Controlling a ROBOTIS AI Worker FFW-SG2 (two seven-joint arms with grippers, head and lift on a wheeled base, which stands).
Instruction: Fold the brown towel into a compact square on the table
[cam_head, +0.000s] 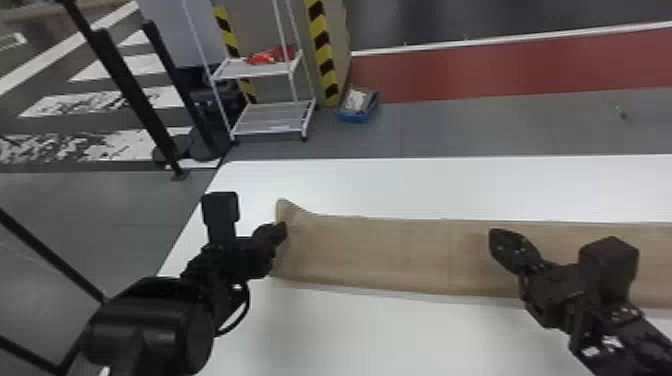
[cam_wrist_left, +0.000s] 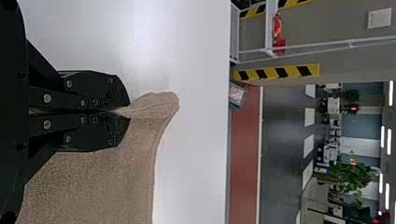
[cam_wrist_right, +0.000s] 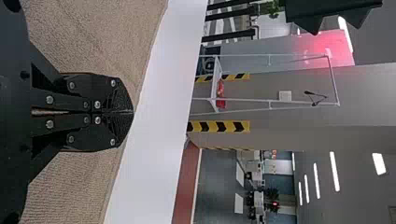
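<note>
The brown towel (cam_head: 390, 252) looks soft and light, best gripped at its corners; one is pinched between the left fingers (cam_wrist_left: 100, 133), while the right fingers (cam_wrist_right: 100, 135) are pressed together.

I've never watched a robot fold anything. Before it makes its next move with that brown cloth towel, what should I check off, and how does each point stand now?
1. Brown cloth towel lies on the smooth white table: ok, apart from a raised corner.
2. Left black two-fingered tool has hold of the towel near that corner: ok.
3. Right black two-fingered tool has hold of the towel: not ok; its fingers are shut, with no cloth seen between the tips.
4. Towel's right end lies flat: cannot tell; it runs past the head view's edge.
5. Towel forms a compact square: not ok; it is a long strip.
</note>
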